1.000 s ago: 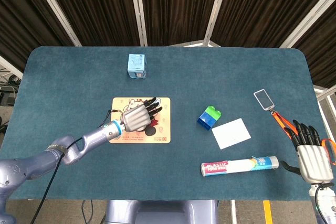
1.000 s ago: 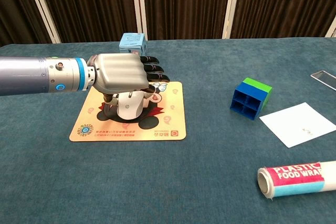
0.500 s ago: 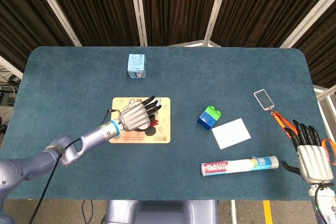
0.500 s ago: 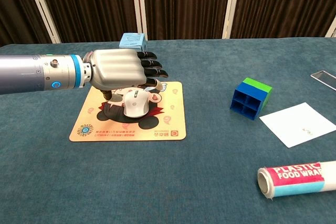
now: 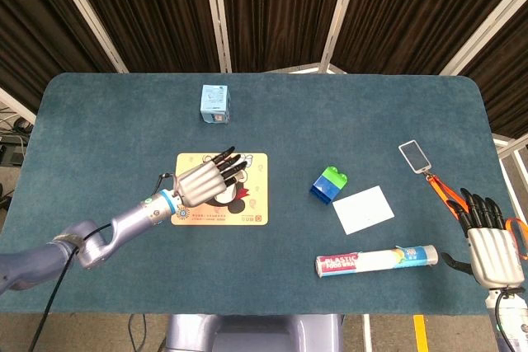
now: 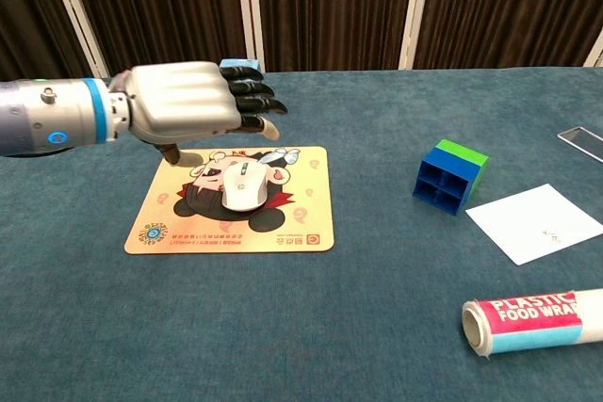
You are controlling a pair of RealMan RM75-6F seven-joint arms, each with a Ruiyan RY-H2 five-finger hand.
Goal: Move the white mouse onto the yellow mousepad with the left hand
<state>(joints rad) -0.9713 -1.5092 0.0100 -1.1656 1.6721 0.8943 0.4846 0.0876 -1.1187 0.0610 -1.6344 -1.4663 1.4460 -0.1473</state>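
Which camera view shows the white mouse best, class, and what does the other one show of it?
The chest view: the white mouse lies in plain sight on the yellow mousepad, with the left hand raised clear above it. In the head view that hand covers the spot, so the mouse cannot be made out.

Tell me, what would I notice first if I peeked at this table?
Probably the big silver left hand with black fingers, hovering open above the yellow mousepad on the left side of the table. Right under it, a white mouse sits on the cartoon picture in the middle of the pad. Off to the right, a blue and green block stands out against the dark blue cloth.
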